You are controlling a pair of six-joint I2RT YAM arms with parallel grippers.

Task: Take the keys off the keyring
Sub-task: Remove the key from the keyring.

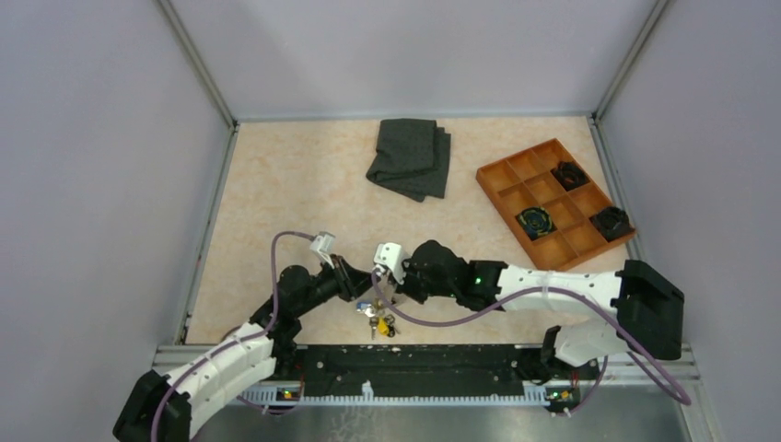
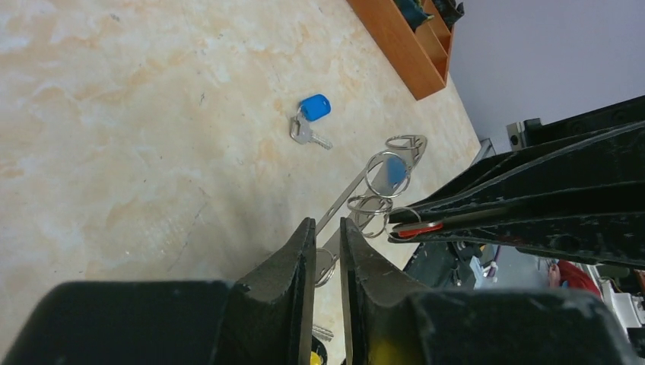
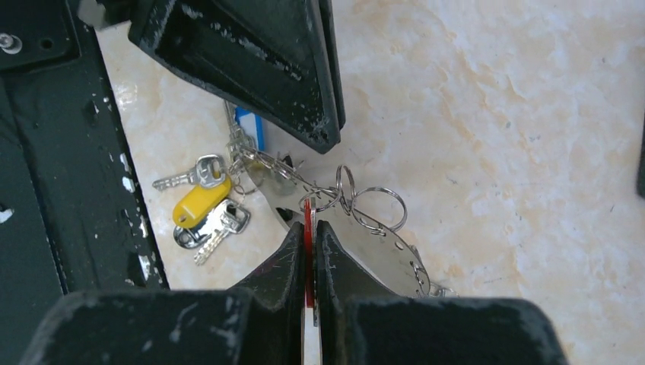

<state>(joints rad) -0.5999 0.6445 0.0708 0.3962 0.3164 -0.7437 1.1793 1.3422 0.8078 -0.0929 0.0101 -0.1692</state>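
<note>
You have no readable text, label, brand, number or sign in any of these views. The blue key head [image 2: 315, 106] and the yellow key head [image 3: 201, 204] show plain faces, and the red key head [image 3: 307, 220] shows only its edge. The orange tray [image 1: 502, 175] is unmarked too.

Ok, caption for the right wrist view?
Right gripper clamps the red-headed key hooked to the keyring; a yellow-headed key lies on the table nearby.
</note>
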